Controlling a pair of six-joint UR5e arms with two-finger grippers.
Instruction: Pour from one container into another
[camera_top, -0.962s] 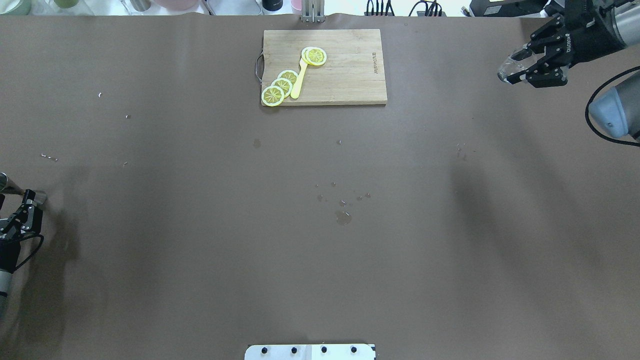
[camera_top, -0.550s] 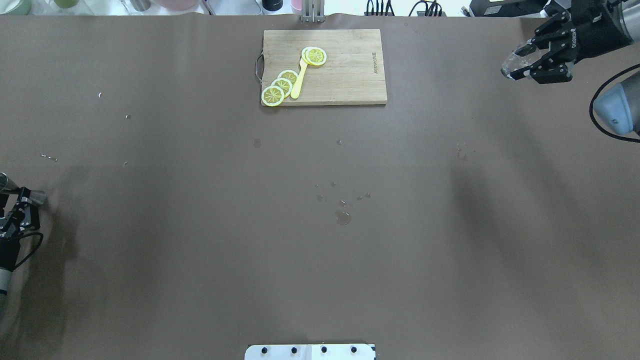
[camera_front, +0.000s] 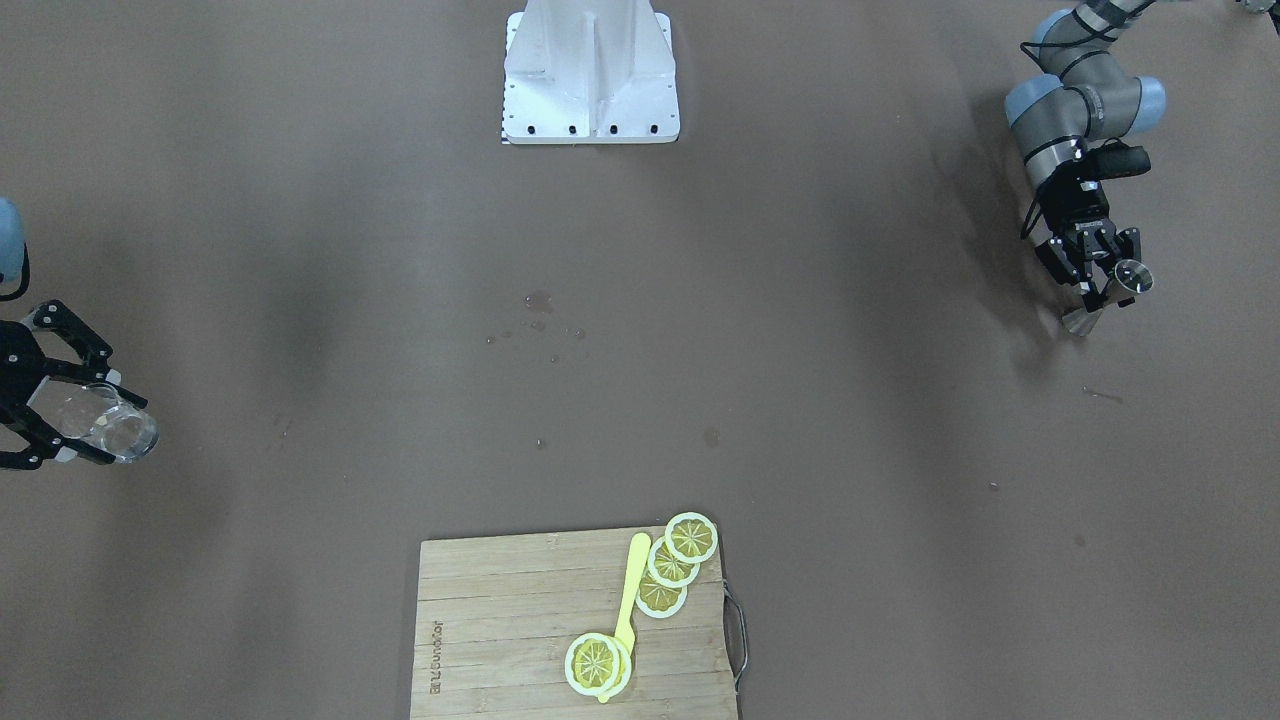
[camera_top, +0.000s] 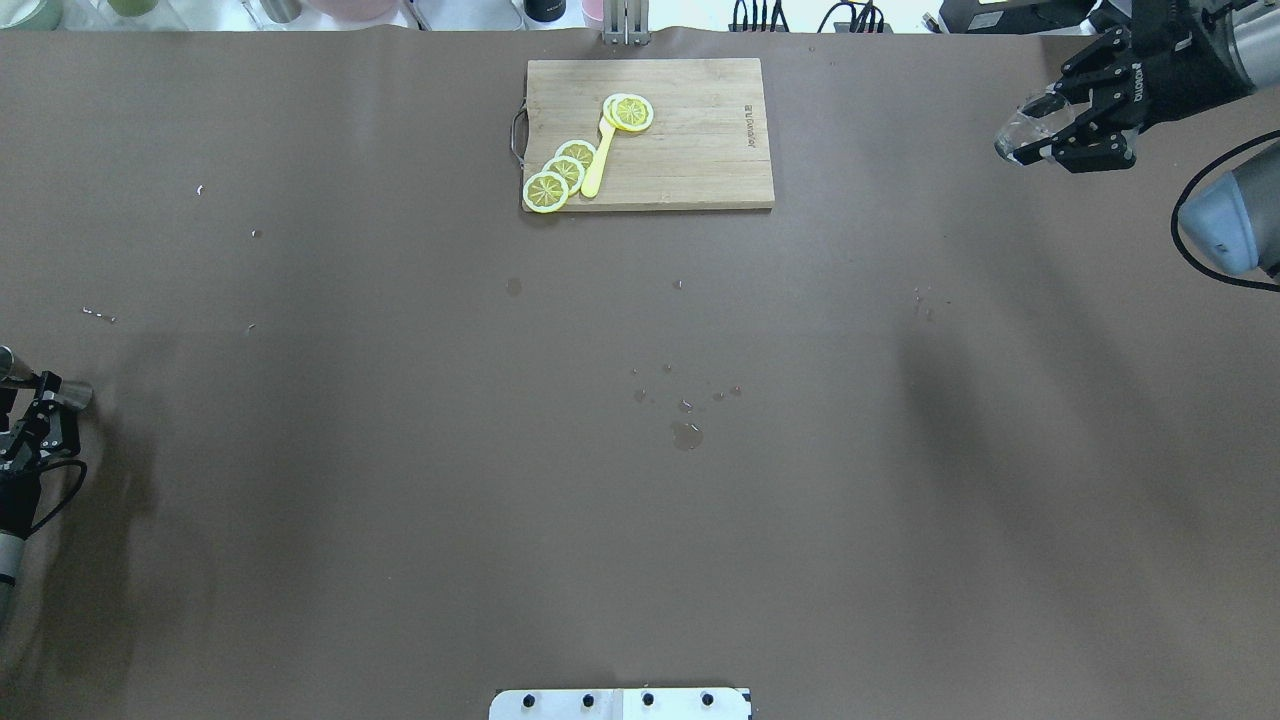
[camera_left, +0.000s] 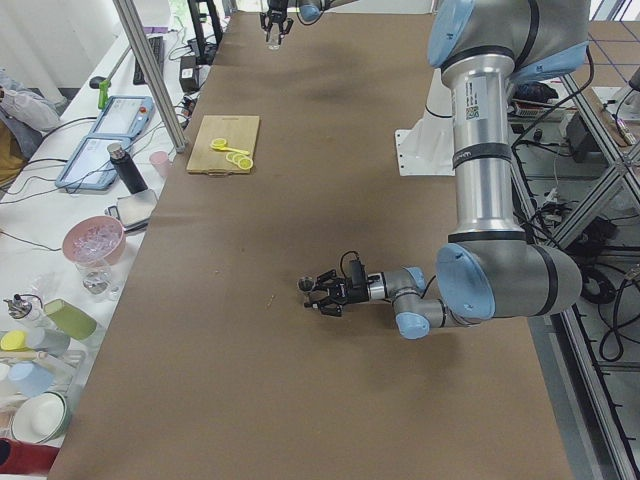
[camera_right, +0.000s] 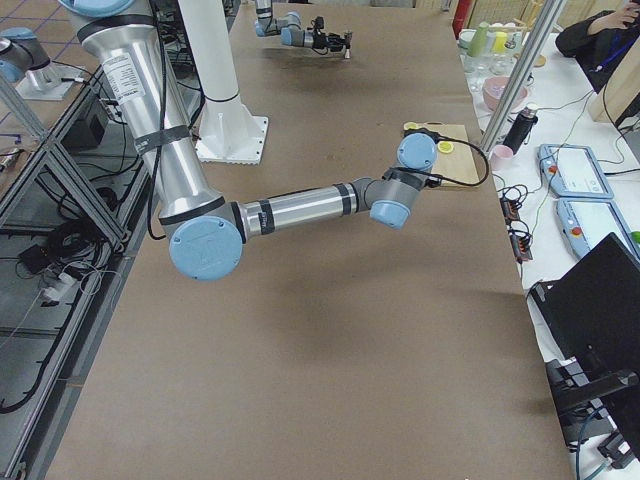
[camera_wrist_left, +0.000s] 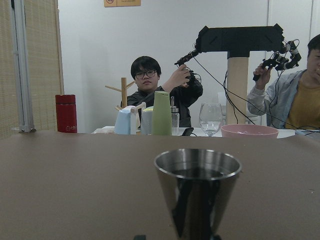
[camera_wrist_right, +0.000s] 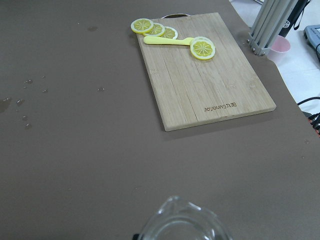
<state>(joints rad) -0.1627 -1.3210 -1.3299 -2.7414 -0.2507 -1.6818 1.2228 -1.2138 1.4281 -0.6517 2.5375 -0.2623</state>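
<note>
Well apart on either side of the cutting board (camera_top: 690, 150), the right gripper (camera_top: 1050, 128) clamps a probably slippery, breakable glass (camera_front: 110, 428) by its wall, while the left gripper (camera_front: 1100, 280) is closing around a light, stiff jigger (camera_wrist_left: 197, 190) near its waist.

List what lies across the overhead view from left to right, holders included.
steel jigger between the left gripper's closing fingers → wooden cutting board → clear glass in the right gripper. The lemon slices and the water spots share the board's span, so they are left out.
</note>
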